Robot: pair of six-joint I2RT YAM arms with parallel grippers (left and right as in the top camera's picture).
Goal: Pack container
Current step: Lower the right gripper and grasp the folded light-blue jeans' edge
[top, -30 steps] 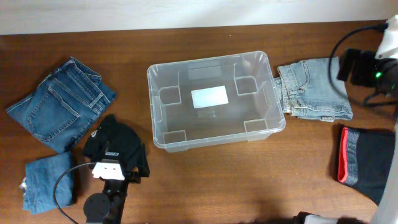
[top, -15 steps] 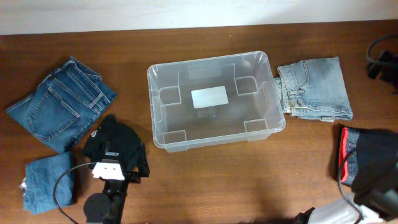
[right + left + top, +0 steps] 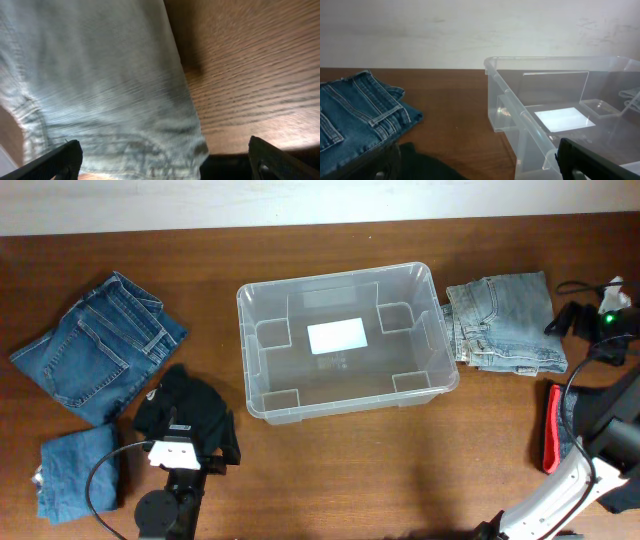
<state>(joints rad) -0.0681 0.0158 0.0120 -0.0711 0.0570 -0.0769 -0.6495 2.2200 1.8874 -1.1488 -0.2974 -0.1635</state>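
Note:
The container (image 3: 250,310) is a clear plastic bin with a white label on its base, standing empty at the table's middle. It also shows in the left wrist view (image 3: 520,117). My left gripper (image 3: 190,448) is open and low over a black garment (image 3: 185,408), left of the bin; its fingers (image 3: 480,172) point ahead over the garment (image 3: 427,165). My right gripper (image 3: 566,318) is open at the right edge of folded light-blue jeans (image 3: 505,325), which lie against the bin's right side. In the right wrist view the jeans (image 3: 100,85) fill the space ahead of the open jaws (image 3: 165,167).
Dark blue jeans (image 3: 95,345) lie far left and show in the left wrist view (image 3: 355,115). A smaller folded blue denim piece (image 3: 75,470) lies at the front left. A black garment with a red band (image 3: 555,442) lies at the right, partly under my right arm.
My right arm has swung from the far right edge and now sits beside the light-blue jeans. The left arm and clothes have not moved.

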